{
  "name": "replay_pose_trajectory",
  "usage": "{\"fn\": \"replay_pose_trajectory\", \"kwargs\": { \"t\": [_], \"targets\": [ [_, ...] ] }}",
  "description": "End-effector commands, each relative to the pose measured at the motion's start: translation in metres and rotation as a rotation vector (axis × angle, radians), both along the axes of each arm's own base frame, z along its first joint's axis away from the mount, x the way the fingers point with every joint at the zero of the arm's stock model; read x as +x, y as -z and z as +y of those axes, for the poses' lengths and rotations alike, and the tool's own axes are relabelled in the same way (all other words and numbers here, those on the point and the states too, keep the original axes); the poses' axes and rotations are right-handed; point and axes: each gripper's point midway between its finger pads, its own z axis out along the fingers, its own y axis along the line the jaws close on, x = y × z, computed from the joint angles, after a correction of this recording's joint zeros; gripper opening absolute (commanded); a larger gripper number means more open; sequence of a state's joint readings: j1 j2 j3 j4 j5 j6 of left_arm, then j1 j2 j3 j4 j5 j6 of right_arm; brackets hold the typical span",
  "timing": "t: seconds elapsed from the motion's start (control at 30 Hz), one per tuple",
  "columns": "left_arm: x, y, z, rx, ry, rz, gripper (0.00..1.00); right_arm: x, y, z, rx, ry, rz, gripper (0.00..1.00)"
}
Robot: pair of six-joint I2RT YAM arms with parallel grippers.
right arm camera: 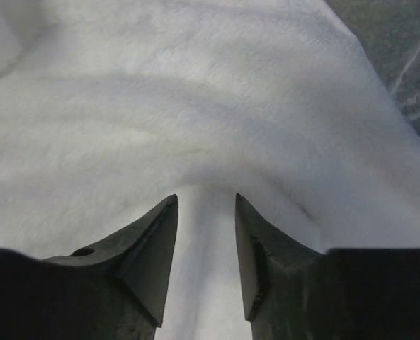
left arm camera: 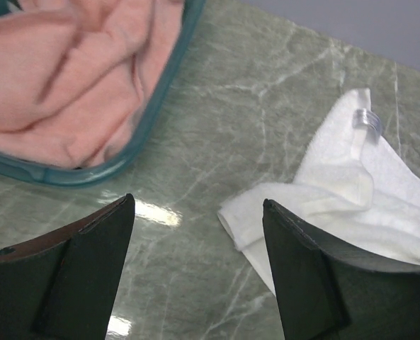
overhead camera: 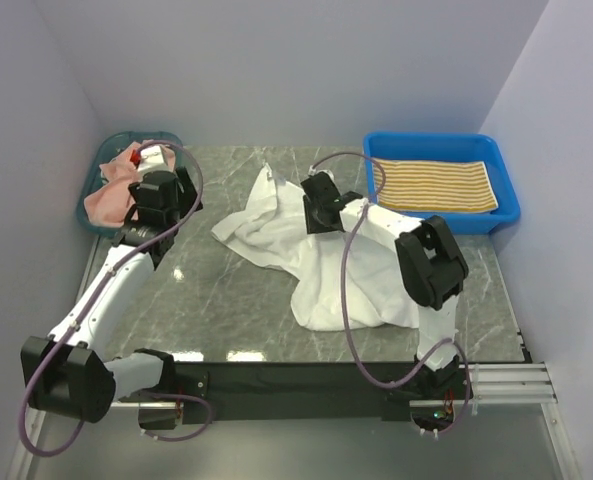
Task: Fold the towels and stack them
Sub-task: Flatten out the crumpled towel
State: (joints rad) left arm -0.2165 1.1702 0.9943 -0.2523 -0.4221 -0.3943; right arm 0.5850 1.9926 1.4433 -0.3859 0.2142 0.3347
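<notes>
The plain white towel (overhead camera: pixel 346 275) lies crumpled across the middle of the marble table. My right gripper (overhead camera: pixel 321 212) is low over its upper part. In the right wrist view, the gripper (right arm camera: pixel 206 202) is partly open just above the white cloth (right arm camera: pixel 195 106). My left gripper (overhead camera: pixel 166 200) is open and empty beside the teal bin (overhead camera: pixel 89 215). In the left wrist view, it (left arm camera: pixel 199 205) hovers over bare marble, with a corner of the white towel (left arm camera: pixel 344 205) by the right finger. The salmon pink towel (overhead camera: pixel 106 200) lies bunched in the teal bin (left arm camera: pixel 153 106). The folded yellow-and-white striped towel (overhead camera: pixel 434 185) lies in the blue bin. The dark striped towel is not visible.
The blue bin (overhead camera: pixel 506 212) stands at the back right and the teal bin at the back left. Side walls close in on both sides. A black strip runs along the table's near edge (overhead camera: pixel 296 375).
</notes>
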Motion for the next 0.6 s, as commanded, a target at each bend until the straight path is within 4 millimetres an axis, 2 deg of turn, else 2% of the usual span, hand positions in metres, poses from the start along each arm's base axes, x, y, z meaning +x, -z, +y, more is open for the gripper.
{"fn": "replay_pose_trajectory", "kwargs": {
  "t": [0.0, 0.03, 0.07, 0.17, 0.2, 0.23, 0.27, 0.3, 0.33, 0.4, 0.43, 0.5, 0.53, 0.57],
  "targets": [
    [0.009, 0.003, -0.024, -0.082, 0.096, 0.015, 0.79, -0.029, -0.048, 0.008, 0.031, -0.076, -0.049, 0.47],
    [0.013, 0.011, -0.032, -0.105, 0.125, 0.04, 0.78, -0.046, -0.049, -0.002, 0.034, -0.081, -0.033, 0.5],
    [0.013, 0.017, -0.05, -0.159, 0.202, 0.063, 0.78, -0.057, -0.046, -0.009, 0.027, -0.081, -0.016, 0.52],
    [0.015, 0.039, -0.086, -0.217, 0.305, 0.157, 0.78, -0.101, -0.033, -0.039, -0.006, -0.075, 0.053, 0.62],
    [0.009, 0.045, -0.11, -0.217, 0.36, 0.193, 0.78, -0.114, -0.037, -0.049, -0.01, -0.07, 0.062, 0.64],
    [0.008, 0.055, -0.123, -0.207, 0.375, 0.247, 0.79, -0.13, -0.024, -0.061, -0.037, -0.061, 0.099, 0.66],
    [0.005, 0.058, -0.137, -0.212, 0.394, 0.266, 0.79, -0.138, -0.023, -0.065, -0.032, -0.055, 0.111, 0.67],
    [-0.004, 0.06, -0.163, -0.215, 0.449, 0.285, 0.8, -0.147, -0.028, -0.067, -0.007, -0.061, 0.112, 0.7],
    [-0.004, 0.065, -0.177, -0.231, 0.466, 0.294, 0.8, -0.159, -0.019, -0.073, -0.006, -0.056, 0.138, 0.71],
    [-0.015, 0.073, -0.21, -0.279, 0.506, 0.31, 0.8, -0.167, -0.021, -0.074, 0.027, -0.06, 0.133, 0.72],
    [-0.014, 0.085, -0.22, -0.276, 0.503, 0.329, 0.8, -0.173, -0.014, -0.077, 0.026, -0.055, 0.148, 0.72],
    [-0.02, 0.095, -0.248, -0.284, 0.53, 0.348, 0.8, -0.178, -0.01, -0.077, 0.034, -0.06, 0.161, 0.72],
    [-0.017, 0.11, -0.26, -0.275, 0.53, 0.38, 0.8, -0.182, -0.004, -0.08, 0.028, -0.054, 0.176, 0.72],
    [-0.017, 0.116, -0.269, -0.277, 0.528, 0.393, 0.8, -0.182, -0.002, -0.081, 0.027, -0.048, 0.177, 0.72]
  ]
}}
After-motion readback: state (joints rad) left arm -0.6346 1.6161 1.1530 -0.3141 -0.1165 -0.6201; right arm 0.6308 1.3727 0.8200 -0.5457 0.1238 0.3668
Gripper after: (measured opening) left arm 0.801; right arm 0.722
